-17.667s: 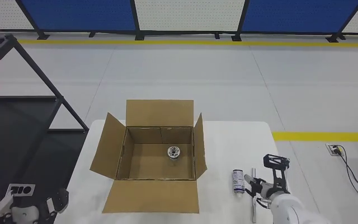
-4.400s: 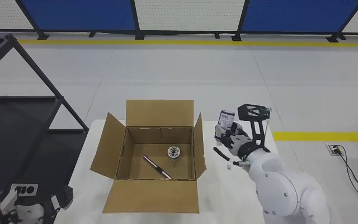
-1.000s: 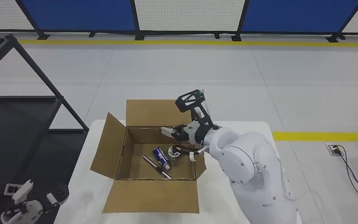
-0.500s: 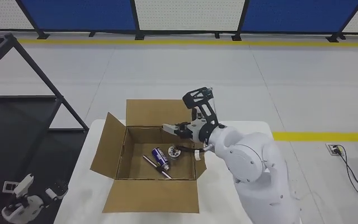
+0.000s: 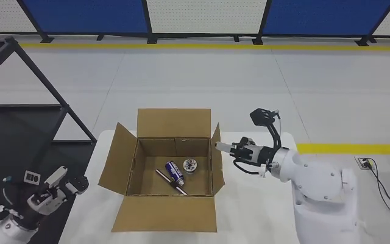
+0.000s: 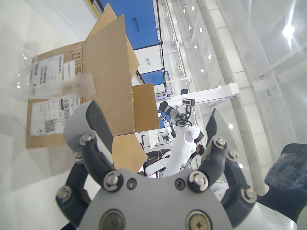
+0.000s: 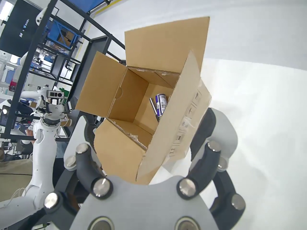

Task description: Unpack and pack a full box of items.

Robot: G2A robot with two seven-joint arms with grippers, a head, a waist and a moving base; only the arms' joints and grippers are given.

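Cardboard box (image 5: 173,124): centre of white table (image 5: 256,201), all four flaps open.

Contents: blue can (image 5: 175,171), metal rod (image 5: 161,175) and small round metal part (image 5: 190,164), grouped right of centre on the box floor. Can and rod lie side by side, long axes running far-left to near-right.

Right gripper (image 5: 220,147): fingers spread, holding nothing, just outside the raised right flap (image 5: 217,158). Contents lie to its left, beyond flap and wall. They are probably reachable only from above, through the open mouth.

Left gripper (image 5: 76,182): fingers spread, empty, off the table's near-left corner, well apart from the box. Right arm is the nearer.

Hazard, as judged: catching the right flap's edge.
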